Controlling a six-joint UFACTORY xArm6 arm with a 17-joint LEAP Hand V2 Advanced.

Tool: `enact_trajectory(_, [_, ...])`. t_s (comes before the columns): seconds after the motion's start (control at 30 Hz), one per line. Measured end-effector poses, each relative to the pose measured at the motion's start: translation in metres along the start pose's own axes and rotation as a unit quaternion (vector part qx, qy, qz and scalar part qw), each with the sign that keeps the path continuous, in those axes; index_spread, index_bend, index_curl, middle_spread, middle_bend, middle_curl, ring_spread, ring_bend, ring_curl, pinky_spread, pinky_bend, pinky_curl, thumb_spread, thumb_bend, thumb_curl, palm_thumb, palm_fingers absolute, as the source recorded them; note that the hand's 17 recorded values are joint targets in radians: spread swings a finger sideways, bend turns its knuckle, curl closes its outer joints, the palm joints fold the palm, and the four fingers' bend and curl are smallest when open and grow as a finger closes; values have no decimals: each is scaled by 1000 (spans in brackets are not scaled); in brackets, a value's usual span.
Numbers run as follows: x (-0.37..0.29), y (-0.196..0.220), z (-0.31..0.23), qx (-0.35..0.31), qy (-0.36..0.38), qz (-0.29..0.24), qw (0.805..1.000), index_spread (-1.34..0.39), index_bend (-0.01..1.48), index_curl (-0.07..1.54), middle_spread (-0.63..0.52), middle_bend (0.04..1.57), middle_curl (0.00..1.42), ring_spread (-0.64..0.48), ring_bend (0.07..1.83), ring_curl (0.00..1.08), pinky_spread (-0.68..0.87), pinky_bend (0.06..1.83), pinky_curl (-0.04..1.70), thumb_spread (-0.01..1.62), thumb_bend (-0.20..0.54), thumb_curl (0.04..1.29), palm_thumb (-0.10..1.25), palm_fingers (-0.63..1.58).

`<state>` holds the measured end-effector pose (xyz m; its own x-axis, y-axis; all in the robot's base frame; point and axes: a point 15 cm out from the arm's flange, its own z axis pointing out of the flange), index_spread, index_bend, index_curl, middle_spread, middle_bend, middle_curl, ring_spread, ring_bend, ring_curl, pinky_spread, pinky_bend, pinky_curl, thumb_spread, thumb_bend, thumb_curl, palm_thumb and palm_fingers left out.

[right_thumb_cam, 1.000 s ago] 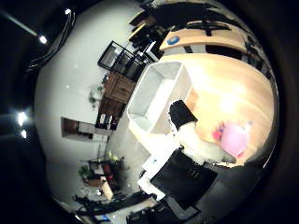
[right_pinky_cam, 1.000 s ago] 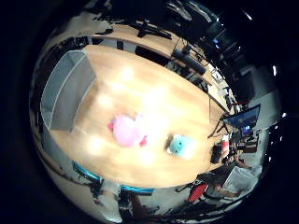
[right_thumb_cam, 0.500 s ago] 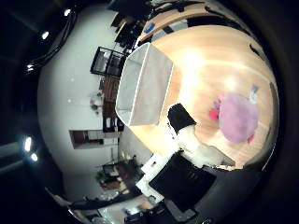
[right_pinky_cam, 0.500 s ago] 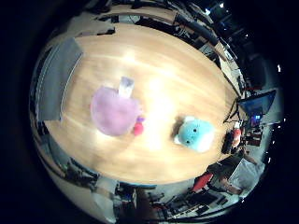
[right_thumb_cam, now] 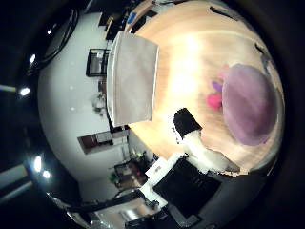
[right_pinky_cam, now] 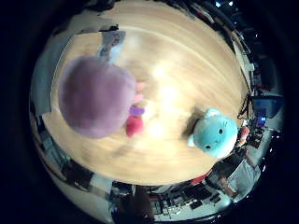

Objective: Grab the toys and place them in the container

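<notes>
A purple-pink plush toy lies on the wooden table and fills much of the right little finger side palm view, so it is close under the palm. It has red and pink parts at its side. A teal plush toy lies on the table a short way from it. The right thumb side palm view shows the purple toy and, further along the table, a pale rectangular container at the table's end. Of my hand, a white finger with a black tip reaches out straight beside the toy, touching nothing.
The table's edge runs round the toys, with chairs and desks beyond it. A monitor stands past the teal toy. Dark shelves stand against the wall behind the container.
The palm has come down much nearer the purple toy, which now looks far larger. The toys and container have not moved on the table.
</notes>
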<state>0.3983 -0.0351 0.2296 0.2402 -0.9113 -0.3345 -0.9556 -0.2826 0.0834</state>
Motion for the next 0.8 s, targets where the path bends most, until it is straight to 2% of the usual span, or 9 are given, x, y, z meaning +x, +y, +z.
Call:
enact_trajectory(0.23, [-1, -3, 17, -19, 0, -7, 1000, -545, 185, 351, -248, 178, 281, -207, 645, 203, 195, 821, 7, 995, -28, 385, 482, 270])
enact_trajectory(0.67, [-6, 16, 102, -99, -32, -5, 995, -517, 169, 327, -212, 175, 277, -174, 648, 214, 218, 865, 35, 1007, -26, 384, 490, 233])
enact_trajectory(0.8, [-2, 17, 110, -107, -36, -1, 994, -512, 172, 318, -206, 183, 277, -177, 663, 219, 207, 894, 44, 1021, 2, 401, 568, 244])
